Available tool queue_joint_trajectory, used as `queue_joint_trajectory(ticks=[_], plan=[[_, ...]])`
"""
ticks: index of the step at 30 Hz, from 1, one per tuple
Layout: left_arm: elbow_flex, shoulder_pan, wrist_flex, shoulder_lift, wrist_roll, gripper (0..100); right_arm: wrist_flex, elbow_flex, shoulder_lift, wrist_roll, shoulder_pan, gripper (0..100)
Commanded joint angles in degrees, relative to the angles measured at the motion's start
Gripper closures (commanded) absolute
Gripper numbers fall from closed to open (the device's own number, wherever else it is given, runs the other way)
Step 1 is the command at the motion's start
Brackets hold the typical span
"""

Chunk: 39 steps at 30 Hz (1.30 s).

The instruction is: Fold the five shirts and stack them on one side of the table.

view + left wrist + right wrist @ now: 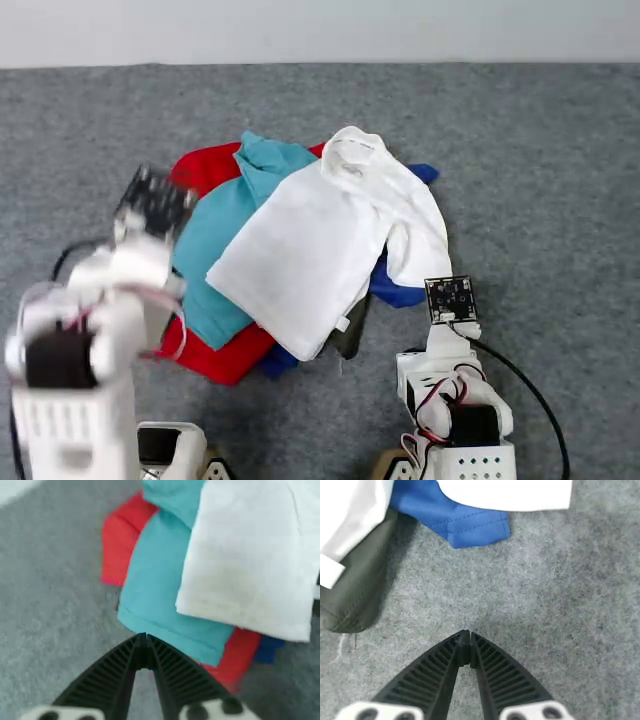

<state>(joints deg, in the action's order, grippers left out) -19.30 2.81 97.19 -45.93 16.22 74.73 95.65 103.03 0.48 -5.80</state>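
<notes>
Five unfolded shirts lie heaped in the middle of the grey worktop [540, 180] as both my tools sit pressed together, pinching nothing. The white shirt [320, 240] tops the pile, spread at a slant with its collar toward the far edge and one sleeve draped down its right side. Beneath it on the left, the teal shirt [215, 250] shows a long panel. The red shirt [205, 170] shows beyond that at the heap's far-left side and again along its near side. The blue shirt [395, 290] juts out on the right, under the white sleeve. A dark shirt [352, 335] pokes from beneath the white hem on the side nearest my arms. My left tool [145, 637], its ribbed tips meeting, is at the near-left side of the heap, pointing at the teal shirt's hem where the cloth gives way to bare worktop. It is held above the fabric, not touching it. My right tool [467, 634], tips likewise meeting, is over bare worktop at the heap's near-right side, near the blue shirt's sleeve end and the dark shirt but apart from both. Both arms stand along the worktop's near edge.
</notes>
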Motion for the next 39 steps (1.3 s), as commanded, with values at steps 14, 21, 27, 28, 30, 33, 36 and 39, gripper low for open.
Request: queue_joint_trajectory(ticks=[14,21,27,28,30,33,36,39], plan=[[22.46,-6.51,2.02,37.80,6.59,68,0.13,0.79,0.66,0.62,-0.22,99.0],[36.18,-5.98,1.93,57.49,8.62,66,0.13,0.79,0.66,0.62,-0.22,99.0],[53.58,-5.80,2.02,78.86,8.79,66,0.13,0.79,0.66,0.62,-0.22,99.0],[56.22,-5.80,2.11,82.55,8.70,66,0.13,0.79,0.66,0.62,-0.22,99.0],[60.18,-6.15,2.29,90.02,8.44,66,0.13,0.79,0.66,0.62,-0.22,99.0],[62.99,-6.86,2.29,99.87,6.42,66,0.13,0.79,0.66,0.62,-0.22,99.0],[67.30,-7.12,3.34,104.09,5.10,74,0.13,0.79,0.66,0.62,-0.22,99.0],[69.93,-7.30,3.34,104.09,5.10,92,0.13,0.79,0.66,0.62,-0.22,99.0]])
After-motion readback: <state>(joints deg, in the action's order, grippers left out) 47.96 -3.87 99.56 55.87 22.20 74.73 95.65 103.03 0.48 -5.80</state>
